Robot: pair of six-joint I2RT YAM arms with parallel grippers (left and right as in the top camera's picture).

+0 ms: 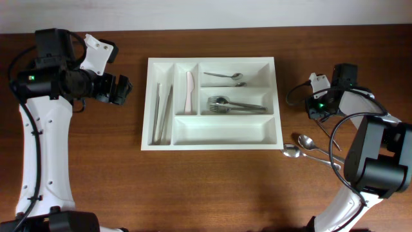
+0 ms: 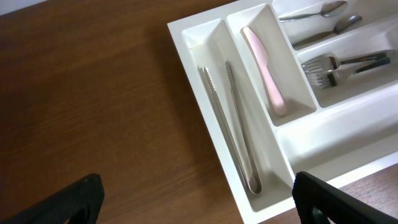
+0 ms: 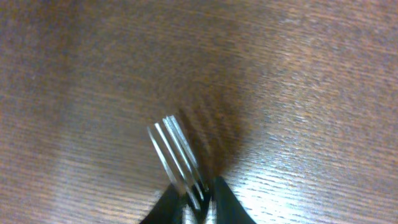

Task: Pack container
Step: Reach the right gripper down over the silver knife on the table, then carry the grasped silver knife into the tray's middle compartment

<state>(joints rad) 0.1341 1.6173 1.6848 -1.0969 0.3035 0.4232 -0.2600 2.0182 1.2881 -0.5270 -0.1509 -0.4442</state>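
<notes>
I'm on the fork-placing step. In the right wrist view my right gripper (image 3: 198, 198) is clamped on the neck of a steel fork (image 3: 177, 149). Its tines point towards the top of the frame, with only bare wooden table (image 3: 298, 74) behind them, so the fork is not over the tray yet. I can't pick the fork out from overhead, where the right arm sits at the right edge of the frame.

The white cutlery tray (image 1: 225, 131) lies at the centre of the overhead frame. Its far-left narrow slot holds metal tongs (image 1: 161, 109) and the slot beside it holds a pink knife (image 1: 189, 90). Two small spoons (image 1: 222, 75) lie in the upper long compartment and a pile of forks (image 1: 235, 104) in the middle one. The lower long compartment is bare.

My left gripper (image 1: 124, 89) hovers left of the tray with its fingers spread wide and nothing between them.

Larger loose spoons (image 1: 304, 143) lie on the wood just off the tray's lower right corner, so packing is well along but not finished.

Next, I'd carry the fork left across the tray's right wall and turn it lengthwise to match the forks already there. I'd release it low over the middle compartment so it doesn't bounce out.
</notes>
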